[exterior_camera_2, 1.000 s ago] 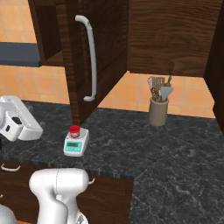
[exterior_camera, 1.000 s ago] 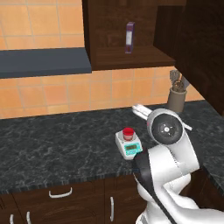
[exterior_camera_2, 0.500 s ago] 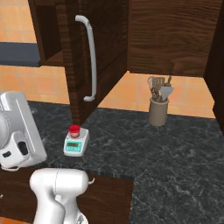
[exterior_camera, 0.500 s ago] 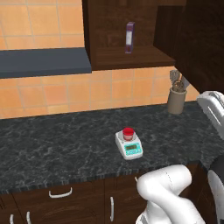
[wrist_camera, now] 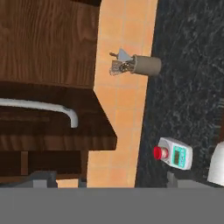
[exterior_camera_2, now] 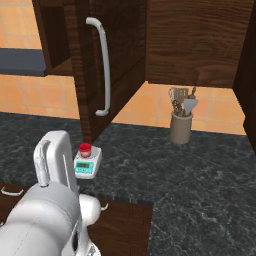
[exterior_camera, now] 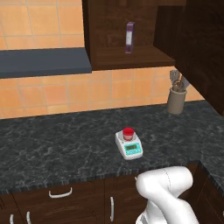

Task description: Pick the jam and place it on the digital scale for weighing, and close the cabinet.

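The gripper's two dark finger tips (wrist_camera: 105, 180) rise at the bottom of the hand view, one at about 7 o'clock and the other at about 5 o'clock, set well apart with nothing between them: the pincer stands open and empty. The view is rolled a quarter turn, so the counter runs down its right side and the wall runs up the middle.

From the pincer, the long silver bar handle (wrist_camera: 39, 107) lies at about 10 o'clock, some way ahead. Its long axis runs left to right across the hand view; in the right base view it is upright on the dark brown wooden wall cabinet door (exterior_camera_2: 120, 65), which stands swung open, edge-on over the counter. This relation likely governs the coming move, since the door has yet to be shut.

The small jam jar with the red lid (exterior_camera: 127, 133) already sits on the white rounded-square digital scale with the teal display (exterior_camera: 129, 146), at about 2 o'clock from the pincer, so the weighing step looks done.

The white arm (exterior_camera_2: 52, 165) stands raised in the foreground of the right base view, near the door.

On the black marble counter (exterior_camera: 57, 144) a beige utensil holder (exterior_camera_2: 181, 127) stands well apart.
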Available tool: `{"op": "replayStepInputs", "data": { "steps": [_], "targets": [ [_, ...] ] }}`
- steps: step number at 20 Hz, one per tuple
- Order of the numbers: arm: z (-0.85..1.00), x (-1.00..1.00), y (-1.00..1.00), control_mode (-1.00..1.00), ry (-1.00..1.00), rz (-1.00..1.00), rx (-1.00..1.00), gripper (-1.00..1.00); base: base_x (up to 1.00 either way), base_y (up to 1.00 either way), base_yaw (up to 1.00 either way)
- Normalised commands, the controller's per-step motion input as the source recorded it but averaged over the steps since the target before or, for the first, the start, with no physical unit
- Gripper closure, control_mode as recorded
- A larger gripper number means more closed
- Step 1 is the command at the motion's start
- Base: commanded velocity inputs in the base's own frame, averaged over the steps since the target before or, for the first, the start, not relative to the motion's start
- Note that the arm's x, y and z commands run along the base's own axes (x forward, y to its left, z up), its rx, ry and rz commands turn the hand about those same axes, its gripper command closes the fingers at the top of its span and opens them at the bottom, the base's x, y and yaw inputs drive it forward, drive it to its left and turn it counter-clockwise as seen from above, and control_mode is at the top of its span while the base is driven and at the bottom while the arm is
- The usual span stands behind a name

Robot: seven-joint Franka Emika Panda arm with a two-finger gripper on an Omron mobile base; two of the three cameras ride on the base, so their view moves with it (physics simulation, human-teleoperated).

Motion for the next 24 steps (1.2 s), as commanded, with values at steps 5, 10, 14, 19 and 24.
{"op": "replayStepInputs", "data": {
  "steps": [5,10,14,19,24],
  "targets": [
    [-0.06,0.39,-0.55,-1.0,-0.34,0.16,0.25,-1.0,0.0,0.0,0.0],
    [-0.09,1.0,-0.18,-1.0,-0.13,0.2,0.17,-1.0,0.0,0.0,0.0],
    [0.0,1.0,-0.01,-1.0,-0.16,0.18,0.03,-1.0,0.0,0.0,0.0],
    [0.13,0.79,-0.03,-1.0,-0.03,0.1,0.07,-1.0,0.0,0.0,0.0],
    [0.48,0.81,-0.01,-1.0,0.0,0.16,0.12,-1.0,0.0,0.0,0.0]
  ]
}}
